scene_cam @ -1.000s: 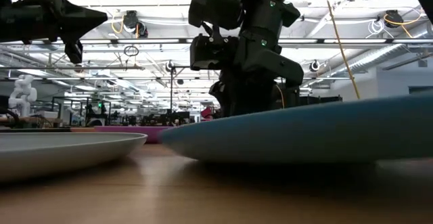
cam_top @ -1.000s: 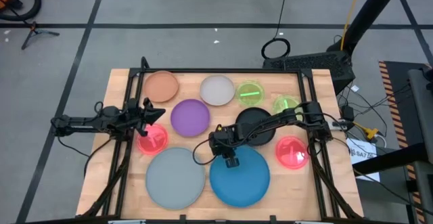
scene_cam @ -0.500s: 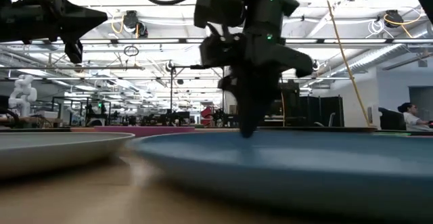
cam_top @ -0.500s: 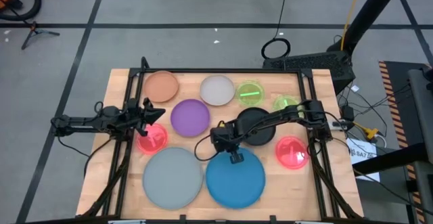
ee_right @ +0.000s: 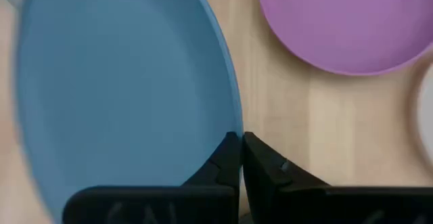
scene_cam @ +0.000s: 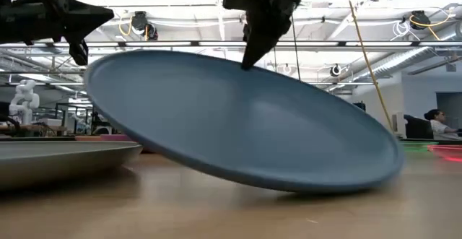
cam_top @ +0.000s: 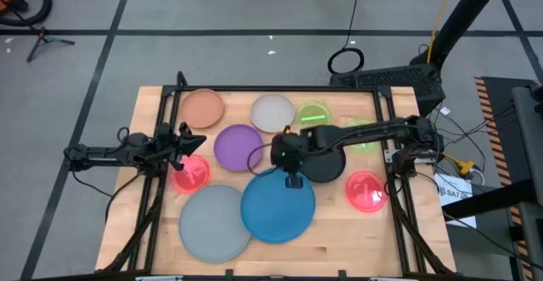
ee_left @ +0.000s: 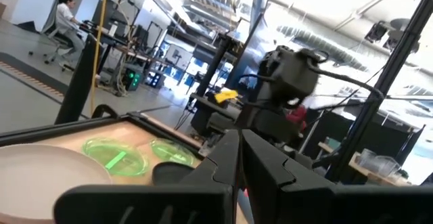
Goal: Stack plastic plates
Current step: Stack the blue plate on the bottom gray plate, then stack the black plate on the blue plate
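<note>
My right gripper point(cam_top: 290, 179) is shut on the large blue plate point(cam_top: 277, 206), which stands tilted in the low view point(scene_cam: 238, 123), its left part above the grey plate point(cam_top: 214, 223). The purple plate point(cam_top: 237, 146) lies just beyond it on the far side. The black plate point(cam_top: 322, 158) lies under my right arm. Orange-brown point(cam_top: 202, 108), whitish point(cam_top: 272, 113), two neon green point(cam_top: 314, 115) and two pink plates point(cam_top: 366, 189) lie flat on the table. My left gripper point(cam_top: 188, 141) hovers shut above the left pink plate point(cam_top: 191, 174). My right gripper pinches the blue plate's far rim point(ee_right: 235, 130) between its two fingers, coming from above and pointing down. That rim point(scene_cam: 244, 67) is lifted high, so the plate tilts. Its near rim point(scene_cam: 289, 187) rests on the table.
The wooden table point(cam_top: 356, 243) has a black frame along its sides point(cam_top: 399, 213). Free wood shows at the near right corner. In the room behind, a person point(scene_cam: 437, 122) sits at a desk.
My right gripper shut on the blue plate, rose and moved toward the table's far and left side. The plate's far rim lifted from nearly flat to steeply tilted, and the plate slid left until it overlaps the grey plate's right edge.
</note>
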